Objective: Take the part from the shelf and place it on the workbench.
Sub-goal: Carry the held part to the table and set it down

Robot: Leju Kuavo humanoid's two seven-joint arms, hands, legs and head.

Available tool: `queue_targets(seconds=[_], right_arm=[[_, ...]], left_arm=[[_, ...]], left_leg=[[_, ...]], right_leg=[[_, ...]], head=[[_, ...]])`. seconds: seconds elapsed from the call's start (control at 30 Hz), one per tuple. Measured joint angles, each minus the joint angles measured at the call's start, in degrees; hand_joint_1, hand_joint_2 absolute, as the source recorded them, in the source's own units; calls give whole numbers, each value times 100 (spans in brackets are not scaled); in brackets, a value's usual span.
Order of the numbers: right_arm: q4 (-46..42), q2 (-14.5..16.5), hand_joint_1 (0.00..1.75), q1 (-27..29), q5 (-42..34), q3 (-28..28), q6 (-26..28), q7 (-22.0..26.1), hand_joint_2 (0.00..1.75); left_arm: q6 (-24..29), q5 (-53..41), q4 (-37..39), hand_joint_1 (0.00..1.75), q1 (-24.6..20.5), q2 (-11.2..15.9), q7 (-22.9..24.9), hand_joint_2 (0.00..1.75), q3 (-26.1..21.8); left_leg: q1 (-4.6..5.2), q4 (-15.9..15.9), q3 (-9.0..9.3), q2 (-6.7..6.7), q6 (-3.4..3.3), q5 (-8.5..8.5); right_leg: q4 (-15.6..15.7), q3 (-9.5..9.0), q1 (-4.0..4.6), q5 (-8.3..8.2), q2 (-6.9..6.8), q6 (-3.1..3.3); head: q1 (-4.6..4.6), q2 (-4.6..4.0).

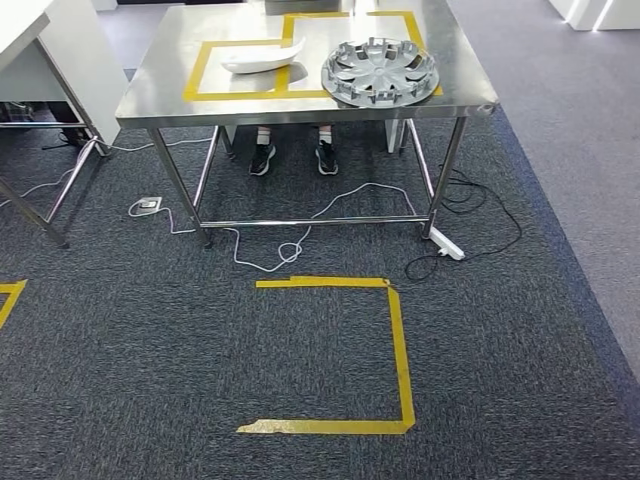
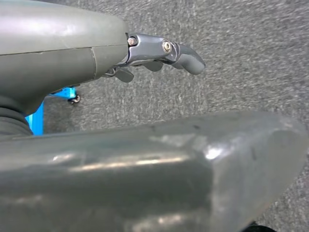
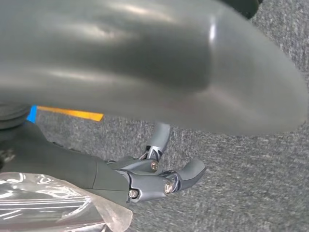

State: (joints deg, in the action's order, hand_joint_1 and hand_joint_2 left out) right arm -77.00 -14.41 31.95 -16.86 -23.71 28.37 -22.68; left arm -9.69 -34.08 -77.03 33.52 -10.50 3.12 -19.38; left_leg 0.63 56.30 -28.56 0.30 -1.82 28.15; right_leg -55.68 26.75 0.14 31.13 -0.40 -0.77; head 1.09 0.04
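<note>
I see the workbench (image 1: pixel 151 90) ahead across the carpet. On it lie a white part (image 1: pixel 263 56) inside the left taped square and a hubcap (image 1: pixel 380 72) just right of it. A person's shoes (image 1: pixel 294 157) show under the bench. My left hand (image 2: pixel 153 58) and right hand (image 3: pixel 160 179) hang over carpet, fingers loose, grasping nothing.
</note>
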Motion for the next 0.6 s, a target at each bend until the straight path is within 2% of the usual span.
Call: queue_targets(seconds=[0.2,0.33,0.5,0.6], right_arm=[[-7,-307,0,-102,-721,-476,616,156,0],[-15,-540,0,-204,-1178,-867,973,309,0],[-20,-712,0,-305,-1343,-1216,1094,375,0],[-20,-774,0,-351,-1436,-1347,1119,421,0]], left_arm=[[319,154,132,0,-136,71,-62,0,145],[707,438,317,0,-228,166,-16,0,410],[865,581,460,0,-271,285,46,0,671],[943,701,511,0,-275,350,57,0,779]], left_leg=[[0,0,-13,0,47,3],[18,17,-33,1,50,10],[43,60,-68,1,15,29],[66,77,-79,0,-37,25]], right_leg=[[-3,8,-5,0,1,0],[0,21,-26,-11,3,-20],[0,36,-48,-21,4,-64],[11,35,-71,-41,3,-125]], head=[[0,-2],[1,-1],[1,-2],[-1,-1]])
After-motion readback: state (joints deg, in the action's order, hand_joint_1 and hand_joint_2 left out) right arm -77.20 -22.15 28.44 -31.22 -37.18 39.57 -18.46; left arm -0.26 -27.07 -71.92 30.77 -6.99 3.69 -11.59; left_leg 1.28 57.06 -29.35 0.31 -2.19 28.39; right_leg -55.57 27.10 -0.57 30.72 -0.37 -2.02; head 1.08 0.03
